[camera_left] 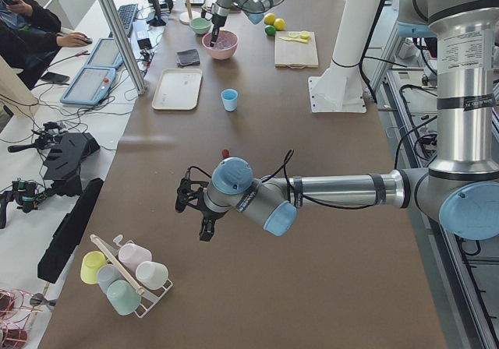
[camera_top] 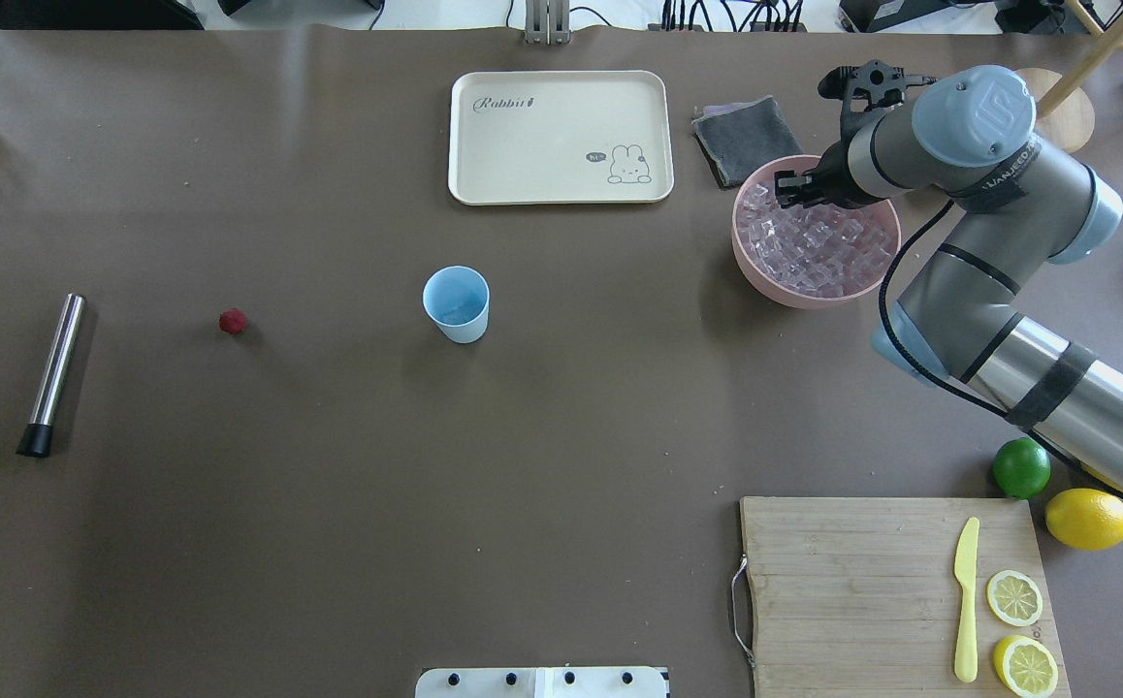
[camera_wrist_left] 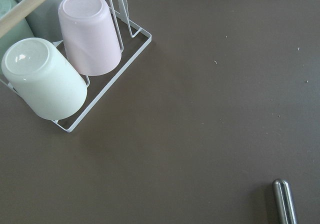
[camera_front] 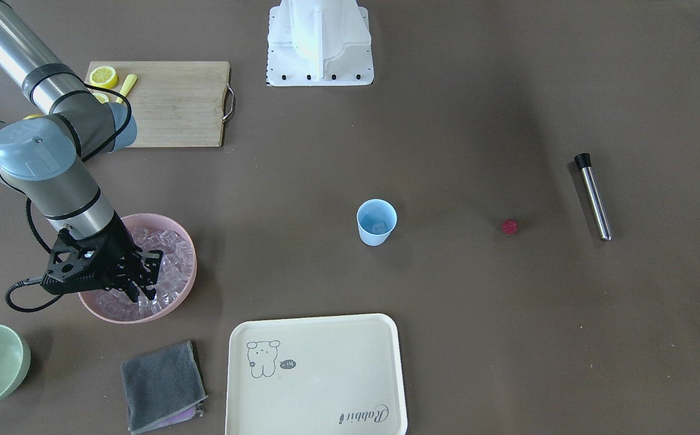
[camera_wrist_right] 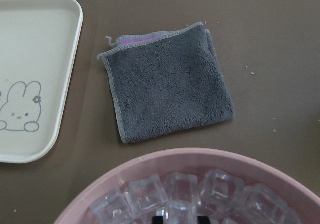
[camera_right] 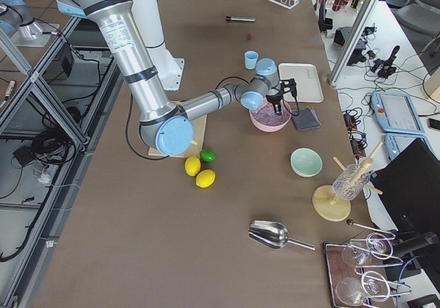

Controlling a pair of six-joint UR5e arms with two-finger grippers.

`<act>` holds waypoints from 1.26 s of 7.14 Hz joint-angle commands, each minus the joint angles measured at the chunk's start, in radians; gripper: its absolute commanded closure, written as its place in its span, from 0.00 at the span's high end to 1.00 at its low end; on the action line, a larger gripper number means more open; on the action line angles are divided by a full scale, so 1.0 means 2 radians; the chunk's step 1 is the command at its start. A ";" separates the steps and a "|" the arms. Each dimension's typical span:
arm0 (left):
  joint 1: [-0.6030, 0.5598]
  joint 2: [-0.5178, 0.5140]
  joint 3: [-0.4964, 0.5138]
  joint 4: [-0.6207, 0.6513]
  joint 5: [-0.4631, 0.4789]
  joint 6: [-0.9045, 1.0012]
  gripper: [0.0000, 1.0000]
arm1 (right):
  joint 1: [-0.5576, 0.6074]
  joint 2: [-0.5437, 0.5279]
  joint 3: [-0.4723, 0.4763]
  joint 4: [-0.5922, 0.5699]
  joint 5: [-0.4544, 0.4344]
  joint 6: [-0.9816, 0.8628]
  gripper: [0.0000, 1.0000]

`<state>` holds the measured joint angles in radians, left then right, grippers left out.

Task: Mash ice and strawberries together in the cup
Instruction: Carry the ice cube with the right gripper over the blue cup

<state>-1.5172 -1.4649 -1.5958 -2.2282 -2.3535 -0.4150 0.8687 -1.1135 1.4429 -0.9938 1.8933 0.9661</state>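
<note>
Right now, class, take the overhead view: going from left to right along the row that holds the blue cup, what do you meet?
metal rod → strawberry → cup → pink bowl of ice

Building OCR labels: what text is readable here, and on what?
"Rabbit": script on the cream tray.
"hi~": speech bubble by the rabbit drawing, same tray.
"UR": logo on the right arm's joint cap.
Lettering on the band below that cap: too blurred to read.
</note>
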 commanded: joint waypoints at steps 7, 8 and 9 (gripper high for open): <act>0.004 -0.006 -0.001 0.000 -0.001 -0.003 0.98 | -0.057 0.071 0.100 -0.067 -0.006 0.172 0.19; 0.004 -0.005 -0.005 0.000 -0.001 -0.005 0.98 | -0.112 0.126 0.098 -0.123 -0.077 0.242 0.19; 0.004 -0.006 -0.005 0.000 0.000 -0.006 0.98 | -0.157 0.169 0.099 -0.171 -0.130 0.261 0.19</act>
<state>-1.5094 -1.4764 -1.6040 -2.2286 -2.3541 -0.4244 0.6658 -0.8796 1.6344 -1.2219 1.7623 1.4069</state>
